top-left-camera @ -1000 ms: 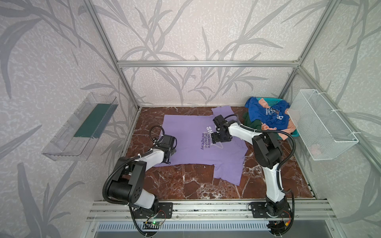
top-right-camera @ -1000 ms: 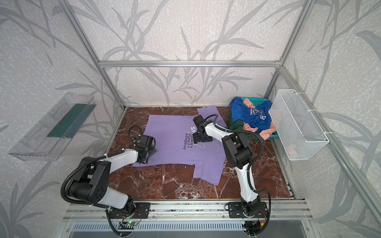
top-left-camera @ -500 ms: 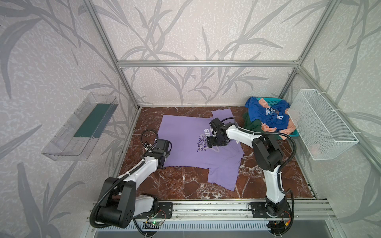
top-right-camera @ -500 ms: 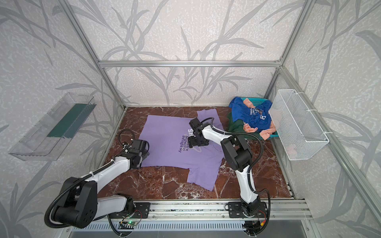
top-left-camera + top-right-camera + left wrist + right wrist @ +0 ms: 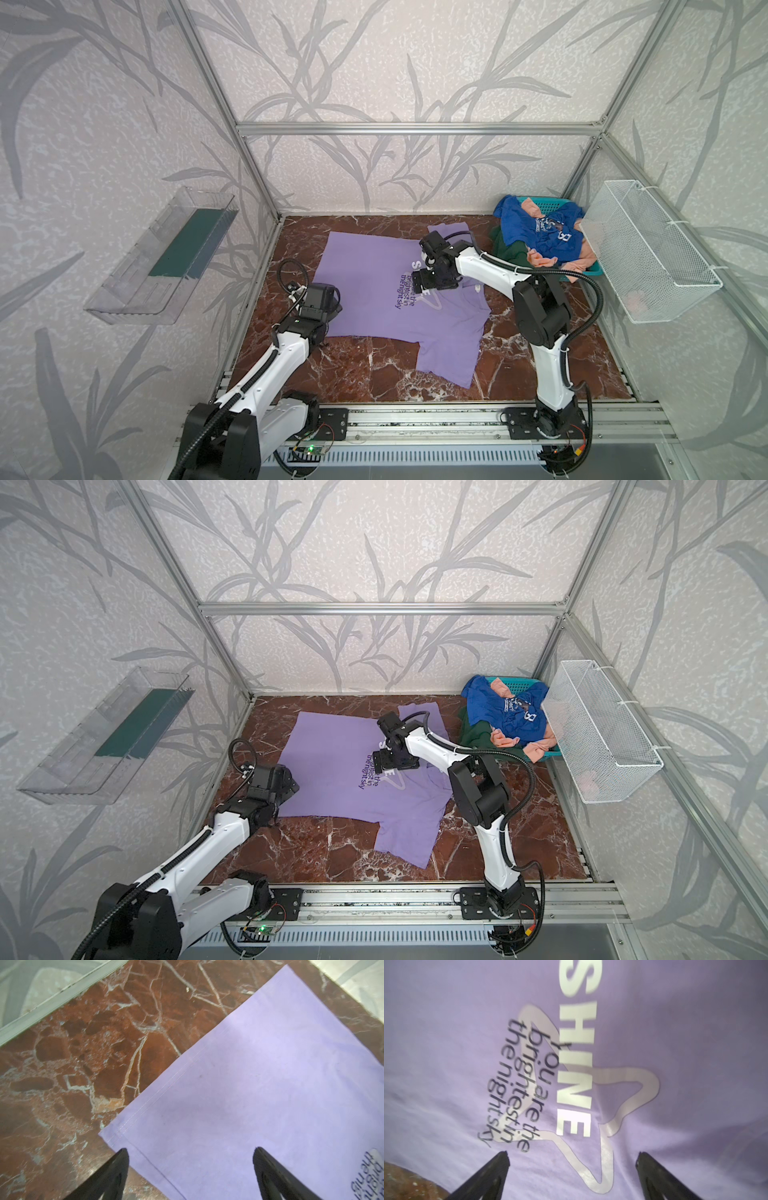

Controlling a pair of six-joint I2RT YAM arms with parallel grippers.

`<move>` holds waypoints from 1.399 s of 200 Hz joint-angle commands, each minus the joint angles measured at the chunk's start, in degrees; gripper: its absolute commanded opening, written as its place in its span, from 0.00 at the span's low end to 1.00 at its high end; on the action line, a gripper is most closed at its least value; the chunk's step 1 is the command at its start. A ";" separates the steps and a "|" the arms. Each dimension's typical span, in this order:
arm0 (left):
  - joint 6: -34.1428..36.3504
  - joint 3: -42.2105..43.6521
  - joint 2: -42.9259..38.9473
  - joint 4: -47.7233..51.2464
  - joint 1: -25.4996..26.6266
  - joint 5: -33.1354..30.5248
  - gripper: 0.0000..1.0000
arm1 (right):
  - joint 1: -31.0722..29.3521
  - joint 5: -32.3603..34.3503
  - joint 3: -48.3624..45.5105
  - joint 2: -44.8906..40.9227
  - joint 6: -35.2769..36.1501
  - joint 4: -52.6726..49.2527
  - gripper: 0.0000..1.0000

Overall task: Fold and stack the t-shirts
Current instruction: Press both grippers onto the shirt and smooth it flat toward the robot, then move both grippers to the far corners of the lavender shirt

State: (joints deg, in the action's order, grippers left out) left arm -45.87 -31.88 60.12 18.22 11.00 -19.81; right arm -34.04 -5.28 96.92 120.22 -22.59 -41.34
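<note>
White arm links (image 5: 286,356), blk joints (image 5: 540,316), blk ribbed cables (image 5: 600,300), blk tapered end effector fingers (image 5: 112,1172)

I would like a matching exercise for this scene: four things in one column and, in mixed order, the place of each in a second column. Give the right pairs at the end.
Things:
1. lavender shirt
2. blue shirt
3. white wire basket
4. clear tray

Places:
a. mounted on the left wall
b. spread on the marble table
c. mounted on the right wall
d. on top of the pile in the teal basket

Pairs: 1-b, 2-d, 3-c, 4-a
</note>
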 commanded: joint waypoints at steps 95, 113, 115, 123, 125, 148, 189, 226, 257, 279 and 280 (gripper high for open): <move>11.77 -13.78 14.30 -12.92 -0.02 14.39 0.95 | 18.17 2.47 28.82 18.64 12.74 7.30 0.93; 11.43 -15.11 16.40 -13.29 -0.02 14.89 0.95 | 19.32 3.16 31.68 21.38 13.67 7.40 0.93; 11.33 -15.29 16.58 -13.30 -0.02 14.91 0.95 | 19.53 2.95 32.10 21.70 13.70 7.48 0.93; 11.00 -15.90 17.49 -13.30 -0.02 14.93 0.95 | 20.08 2.35 33.79 23.13 13.90 7.20 0.92; 10.92 -16.10 17.80 -13.32 0.00 15.01 0.95 | 20.16 2.37 34.21 23.54 13.91 7.01 0.92; 10.80 -18.23 20.35 -14.07 0.01 16.11 0.95 | 21.19 2.81 40.21 27.93 13.87 5.22 0.92; 11.23 -21.95 23.84 -14.60 -0.18 15.76 0.95 | 22.48 -0.15 53.88 37.15 11.04 0.36 0.90; 11.00 -25.04 26.12 -14.30 -0.46 16.66 0.95 | 23.38 -1.84 56.06 40.06 8.37 1.20 0.89; 10.20 -25.56 27.14 -15.64 -0.46 18.40 0.95 | 23.41 0.41 54.60 40.24 7.82 1.09 0.87; 9.92 -25.86 28.02 -15.93 -0.63 19.34 0.95 | 23.41 2.11 54.03 40.50 8.24 0.61 0.87; 9.92 -25.91 28.07 -15.93 -0.63 19.40 0.95 | 23.41 2.11 54.01 40.52 8.25 0.59 0.87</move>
State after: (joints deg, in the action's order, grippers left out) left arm -35.70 -56.21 86.91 3.31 10.72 -1.98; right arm -10.81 -4.91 151.61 159.83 -13.80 -39.03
